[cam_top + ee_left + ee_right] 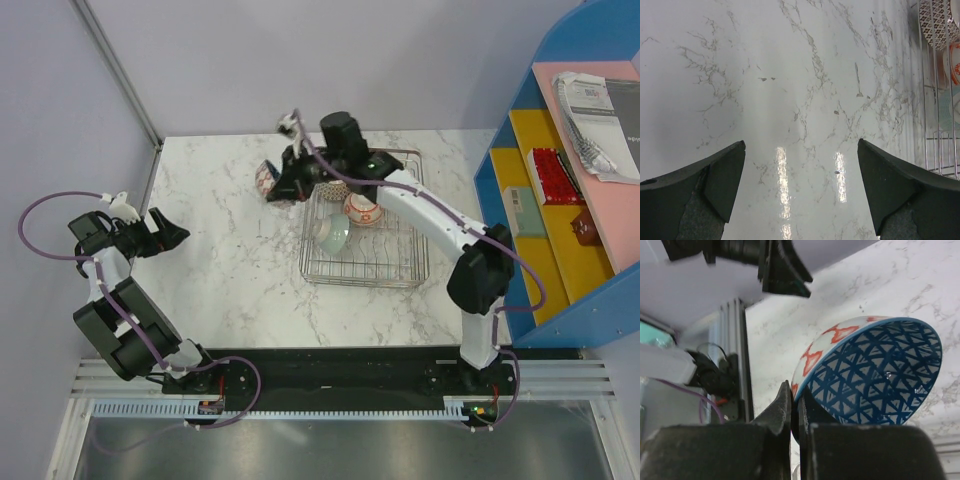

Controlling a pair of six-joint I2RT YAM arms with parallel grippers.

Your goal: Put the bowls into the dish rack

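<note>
In the top view, the right gripper (288, 182) grips the blue-lattice bowl (265, 180) just beside the far left corner of the dish rack (405, 268). An orange-red bowl (362, 209) and a pale bowl (330, 235) sit inside the rack. The left gripper (170, 236) is well apart, at the left of the marble table (230, 270).

The left wrist view shows its fingers (720, 175) spread wide over bare marble, with the rack's wires at the right edge.

The right wrist view shows the fingers (777, 412) pinched on the tilted bowl's rim, which has orange-red marks outside.
</note>
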